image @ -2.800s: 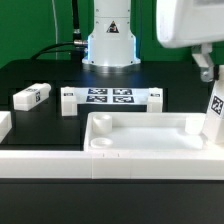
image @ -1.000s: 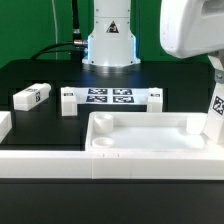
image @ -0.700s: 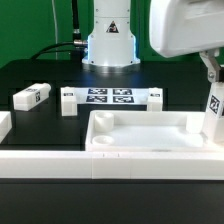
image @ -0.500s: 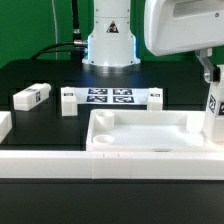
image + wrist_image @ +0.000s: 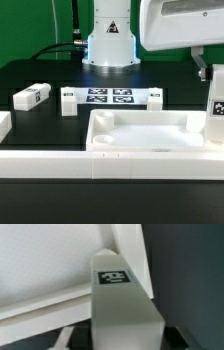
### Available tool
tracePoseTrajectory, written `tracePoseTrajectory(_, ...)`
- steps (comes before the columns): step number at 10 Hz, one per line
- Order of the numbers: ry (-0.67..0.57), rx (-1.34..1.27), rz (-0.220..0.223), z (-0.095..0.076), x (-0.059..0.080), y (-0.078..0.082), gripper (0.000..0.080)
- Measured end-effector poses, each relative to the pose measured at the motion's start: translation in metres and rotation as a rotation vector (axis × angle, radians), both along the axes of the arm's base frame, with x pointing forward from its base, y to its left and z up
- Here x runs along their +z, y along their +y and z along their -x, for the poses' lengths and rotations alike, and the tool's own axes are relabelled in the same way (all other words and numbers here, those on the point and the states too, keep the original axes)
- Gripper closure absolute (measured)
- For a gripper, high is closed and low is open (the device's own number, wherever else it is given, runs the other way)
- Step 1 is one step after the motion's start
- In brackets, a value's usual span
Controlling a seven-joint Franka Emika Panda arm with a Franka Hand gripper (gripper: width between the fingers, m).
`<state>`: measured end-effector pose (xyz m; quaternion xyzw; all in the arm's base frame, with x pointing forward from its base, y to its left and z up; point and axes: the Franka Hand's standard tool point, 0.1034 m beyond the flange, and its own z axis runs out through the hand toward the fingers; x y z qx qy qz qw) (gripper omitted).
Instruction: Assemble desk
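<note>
I have the gripper (image 5: pixel 208 75) clamped on 1 leg (image 5: pixel 216 112) (upright), poised at a corner of the desk top (image 5: pixel 140 118), exterior view's right, presumably for seating.

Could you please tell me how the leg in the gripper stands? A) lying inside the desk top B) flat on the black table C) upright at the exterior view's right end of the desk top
C: the gripper holds the leg upright by the desk top's end at the exterior view's right.
</note>
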<state>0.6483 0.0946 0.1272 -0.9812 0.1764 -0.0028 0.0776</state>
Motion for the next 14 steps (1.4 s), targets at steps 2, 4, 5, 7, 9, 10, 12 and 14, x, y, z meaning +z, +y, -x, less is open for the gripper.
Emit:
tracePoseTrajectory(2, 0.012, -0.083, -0.002, 0.0, 0.0, -0.001, 0.0504)
tracePoseTrajectory(4, 0.044, -0.294, -0.008, 0.004, 0.001, -0.002, 0.0504)
tracePoseTrajectory(5, 0.055, -0.397, -0.018, 0.006, 0.0, -0.002, 0.0504)
tracePoseTrajectory(7, 0.041, -0.554, -0.032, 0.01, 0.0, -0.003, 0.0504)
tracePoseTrajectory(9, 0.049, -0.675, -0.049, 0.011, 0.0, -0.002, 0.0504)
tracePoseTrajectory(10, 0.06, -0.739, -0.061, 0.011, 0.0, 0.0, 0.0504)
tracePoseTrajectory(12, 0.093, -0.874, -0.09, 0.011, 0.0, 0.003, 0.0504)
tracePoseTrajectory(14, 0.096, -0.882, -0.093, 0.011, 0.0, 0.004, 0.0504)
